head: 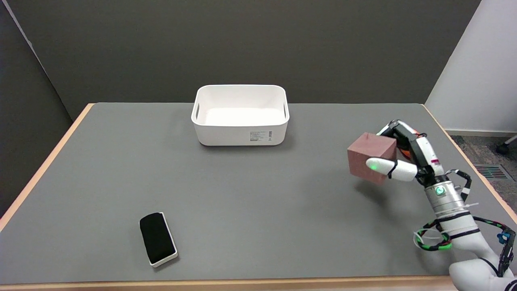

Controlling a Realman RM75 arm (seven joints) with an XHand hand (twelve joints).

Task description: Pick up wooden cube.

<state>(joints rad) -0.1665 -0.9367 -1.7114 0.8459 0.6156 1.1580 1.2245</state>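
Reddish-brown wood marks the wooden cube (pixel 370 157), which sits at the right of the frame, lifted off the grey worktop (pixel 250 202) with its shadow lying on the surface just below it. The right hand (pixel 404 155) has its fingers (pixel 383 165) clamped on the cube: one white finger presses the near face, while the other is behind the cube, against its far face. The cube hangs roughly level, a flat face pointing down.

Slipping looks like the main risk. The grasp seems to bear on two flat opposite faces, but a quick wrist turn or a jolt could let the block rotate out and drop. A fall from here would likely land it on the worktop, though a bounce toward the right edge could carry it off, since the wooden border runs near the arm on that side.

Open room is generous to the left and toward the middle of the frame. The white bin (pixel 240 114) stands well apart at upper centre, and the black eraser (pixel 157 238) lies well apart at lower left.
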